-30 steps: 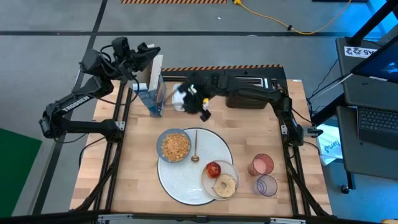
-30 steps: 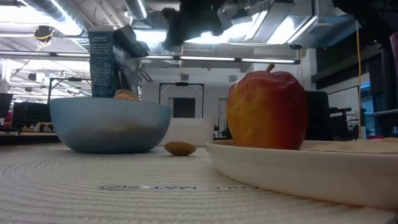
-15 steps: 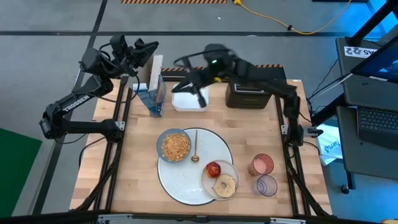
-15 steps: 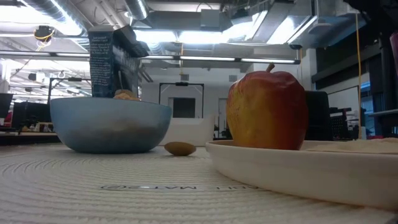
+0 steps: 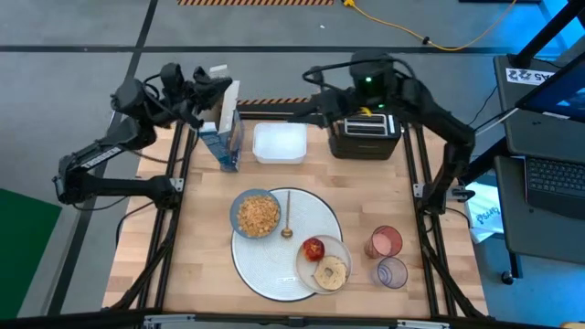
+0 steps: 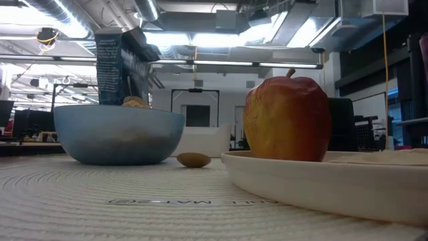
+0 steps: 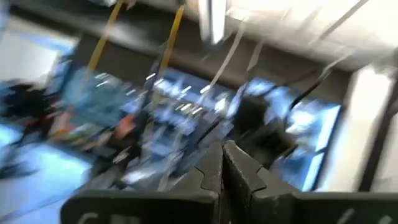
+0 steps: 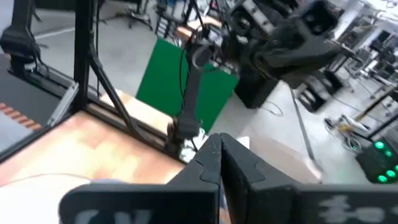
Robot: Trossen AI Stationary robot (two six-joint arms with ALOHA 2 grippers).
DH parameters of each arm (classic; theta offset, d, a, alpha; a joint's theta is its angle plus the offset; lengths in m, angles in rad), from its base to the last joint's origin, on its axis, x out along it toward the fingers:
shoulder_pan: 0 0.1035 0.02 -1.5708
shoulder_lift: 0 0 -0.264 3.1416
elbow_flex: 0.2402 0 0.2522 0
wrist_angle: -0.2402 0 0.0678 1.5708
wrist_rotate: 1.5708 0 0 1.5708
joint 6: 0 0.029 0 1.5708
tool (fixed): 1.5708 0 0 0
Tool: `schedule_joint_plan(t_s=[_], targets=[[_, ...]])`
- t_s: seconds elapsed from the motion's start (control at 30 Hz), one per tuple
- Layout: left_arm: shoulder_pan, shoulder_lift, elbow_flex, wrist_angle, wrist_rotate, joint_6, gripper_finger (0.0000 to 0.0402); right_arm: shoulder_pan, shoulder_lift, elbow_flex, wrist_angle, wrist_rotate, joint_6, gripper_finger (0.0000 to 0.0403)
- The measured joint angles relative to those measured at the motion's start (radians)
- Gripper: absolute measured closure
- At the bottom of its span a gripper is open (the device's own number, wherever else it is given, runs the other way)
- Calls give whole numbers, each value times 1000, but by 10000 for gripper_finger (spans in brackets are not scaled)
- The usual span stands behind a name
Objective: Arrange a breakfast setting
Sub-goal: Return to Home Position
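Right gripper point(image 8: 218, 147) is backing off past the toaster point(image 5: 366, 139), closed and empty; left gripper point(image 7: 222, 155) is idling closed, far left of it.

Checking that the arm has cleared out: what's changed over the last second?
The right gripper, shut and empty, has pulled back from over the white tub to the back edge of the table by the toaster. The left gripper, by the blue carton, barely shifted. The bowl, spoon, apple and bagel stayed put.
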Motion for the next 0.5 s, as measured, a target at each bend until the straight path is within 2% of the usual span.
schedule_joint_plan(t_s=[0.13, 0.23, 0.33, 0.5], targets=[[-30, -89, 0, -251, -110, 87, 401, 0, -46, -10, -78, 43, -40, 400], [-38, -150, 0, -332, -138, 113, 401, 1, -103, -135, -34, 50, -26, 400], [-38, -197, 0, -364, -158, 117, 401, 3, -193, -396, 186, 50, 61, 401], [-38, -230, 0, -421, -162, 124, 401, -15, -419, -956, 739, 104, 323, 401]])
